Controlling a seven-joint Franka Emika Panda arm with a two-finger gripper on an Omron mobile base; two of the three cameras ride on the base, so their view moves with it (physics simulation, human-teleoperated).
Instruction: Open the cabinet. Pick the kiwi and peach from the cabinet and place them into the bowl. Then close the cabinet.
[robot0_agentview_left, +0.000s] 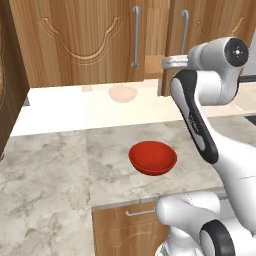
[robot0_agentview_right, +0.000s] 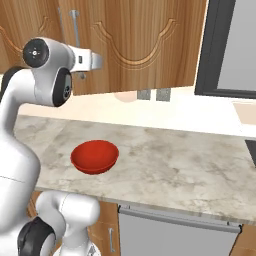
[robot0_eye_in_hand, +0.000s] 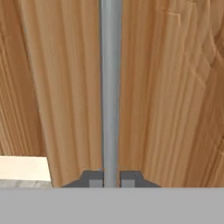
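Marble counter (robot0_agentview_left: 55, 175) runs below the cabinet (robot0_agentview_left: 80, 40), beige backsplash between them. Red bowl (robot0_agentview_left: 152, 157) sits on the counter, at about 9 o'clock from my forearm in the left base view, nothing in it.

My gripper (robot0_eye_in_hand: 111, 178) is up at the right door's bar handle (robot0_eye_in_hand: 110, 87). Fingers (robot0_eye_in_hand: 92, 178) narrow, one each side of the bar, pads pinching it low on its length. In the left base view that door seems just ajar, its edge standing out from the frame; not certain.

Kiwi and peach: presumably inside the cabinet, hidden by the doors.

Risks, as I judge them:
- Smooth round bar, thin pads; a pull off the hinge arc could slide me along or off the handle.
- Door swinging toward my own elbow and wrist; arm may block it.
- Left handle (robot0_agentview_left: 135, 37) stands near, at 9 o'clock from my wrist; easy to clip.

Two wall sockets (robot0_agentview_right: 152, 94) sit below the cabinet, off my path.
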